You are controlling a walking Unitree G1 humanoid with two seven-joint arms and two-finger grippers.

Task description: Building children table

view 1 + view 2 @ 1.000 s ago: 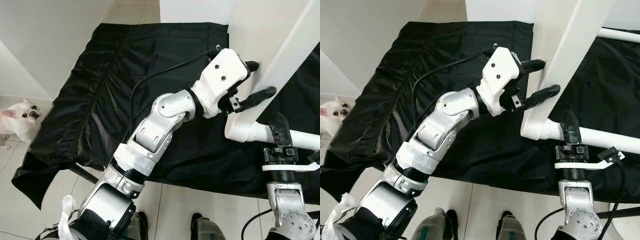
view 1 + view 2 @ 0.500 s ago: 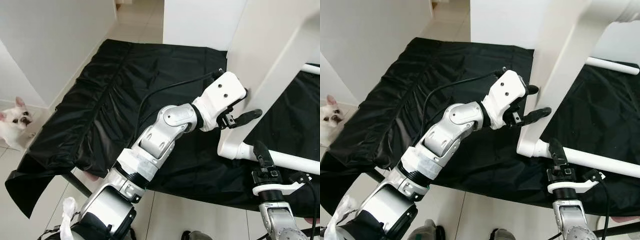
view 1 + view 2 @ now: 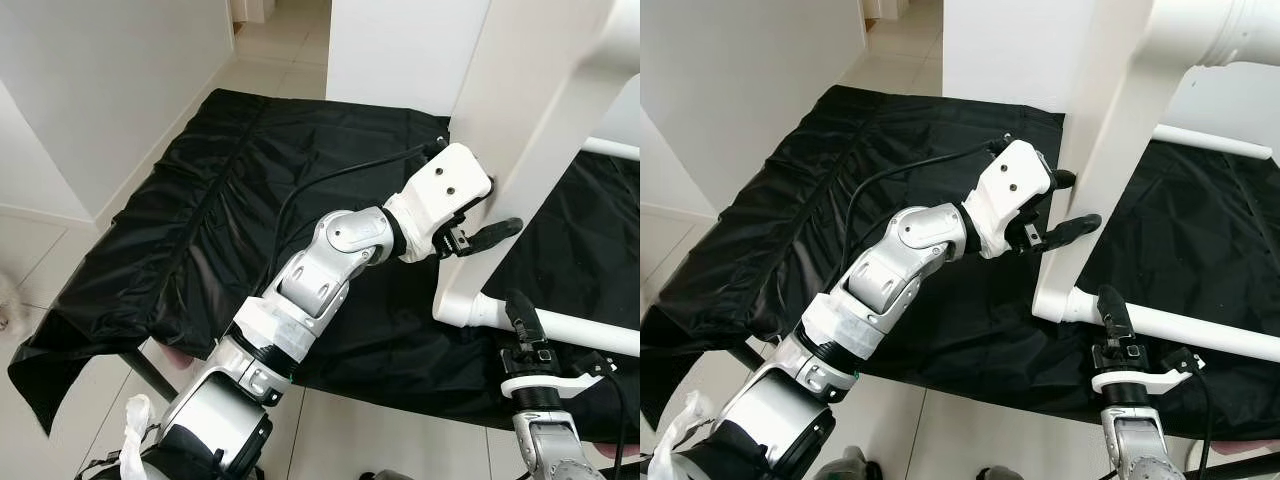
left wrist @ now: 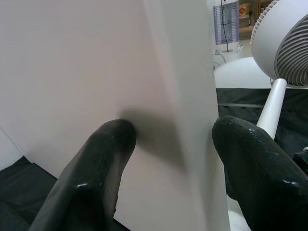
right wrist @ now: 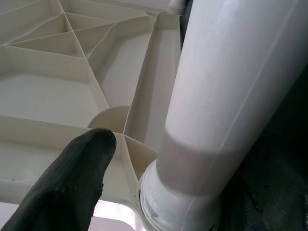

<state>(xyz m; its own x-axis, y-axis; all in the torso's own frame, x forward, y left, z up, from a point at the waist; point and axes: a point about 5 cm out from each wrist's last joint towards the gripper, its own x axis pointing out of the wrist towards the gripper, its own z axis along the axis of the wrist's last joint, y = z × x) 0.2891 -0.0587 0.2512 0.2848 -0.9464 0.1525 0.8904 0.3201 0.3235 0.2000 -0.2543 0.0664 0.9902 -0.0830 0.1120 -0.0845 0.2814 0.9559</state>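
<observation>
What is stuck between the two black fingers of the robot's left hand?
The edge of the white plastic tabletop stands between the left gripper's two black fingers, seen closest in the left wrist view.

Smooth white plastic tabletop (image 3: 530, 90) and glossy leg (image 5: 236, 96); crinkled black cloth (image 3: 220, 200) with a slight sheen; rubbery matt black fingers (image 4: 96, 173)

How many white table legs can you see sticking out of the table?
2. One table leg lies low, near the right gripper, above the black cloth. Another table leg shows farther back. More may be hidden behind the tabletop.
</observation>
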